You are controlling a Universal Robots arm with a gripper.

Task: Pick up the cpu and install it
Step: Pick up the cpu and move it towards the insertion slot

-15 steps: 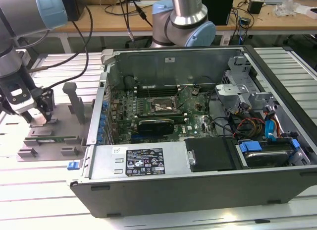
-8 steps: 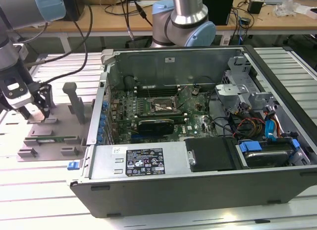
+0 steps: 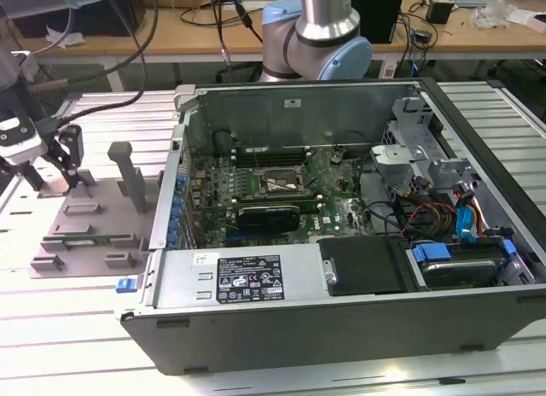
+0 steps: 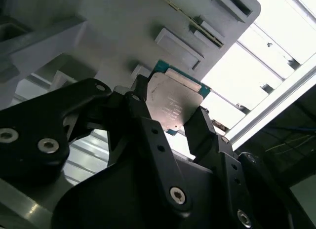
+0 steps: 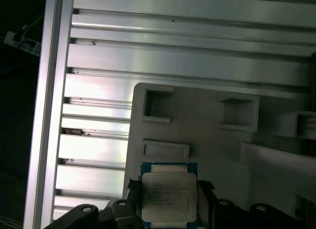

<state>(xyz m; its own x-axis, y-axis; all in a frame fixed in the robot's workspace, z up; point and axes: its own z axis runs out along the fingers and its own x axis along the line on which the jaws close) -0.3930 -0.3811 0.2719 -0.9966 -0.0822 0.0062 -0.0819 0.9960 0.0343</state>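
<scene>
One cpu [image 4: 174, 103] [image 5: 169, 197], silver top with a green edge, is held by two opposite sides between the black fingers [image 4: 200, 125] of the gripper [image 4: 170, 110], which is drawn in narrow around the chip in both wrist views. One grey tray [image 3: 128, 221] lies on the slatted metal table [image 3: 77, 345] at the exterior view's left, with the gripper [image 3: 53, 170] over it. One open computer case [image 3: 341, 285] sits centre frame, well apart from the gripper, its socket [image 3: 273, 183] on the board.

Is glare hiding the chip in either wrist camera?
In the second wrist view the table is washed out white, but the chip in the pincer shows only a soft sheen; in the first wrist view it is evenly lit.
</scene>
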